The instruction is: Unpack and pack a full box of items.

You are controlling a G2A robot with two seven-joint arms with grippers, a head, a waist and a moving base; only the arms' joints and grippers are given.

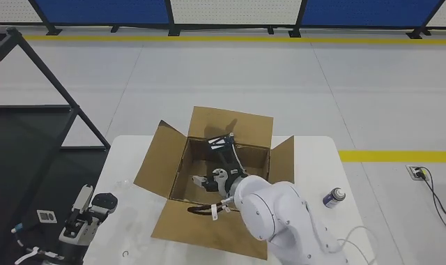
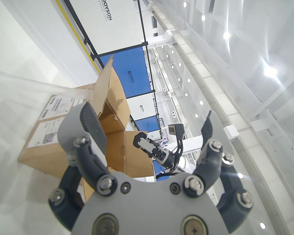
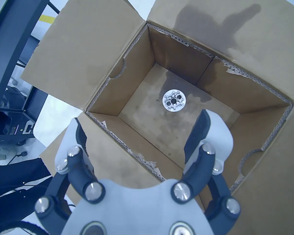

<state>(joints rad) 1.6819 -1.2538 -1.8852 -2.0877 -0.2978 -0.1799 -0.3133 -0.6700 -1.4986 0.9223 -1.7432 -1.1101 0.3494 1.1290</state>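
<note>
My right hand, spread, hangs over the open brown cardboard box; a round silver metal disc lies on its floor. My left hand, spread, sits at the box's eight o'clock. Unpacking, I judge: next, lower and pinch the disc.

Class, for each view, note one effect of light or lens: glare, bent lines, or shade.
Left wrist view: ceiling lights flare into starry glare; ceiling beams curve. Right wrist view: the box floor is shaded, yet the metal disc on it gleams. Top view: even light, box interior darker than the table.
</note>
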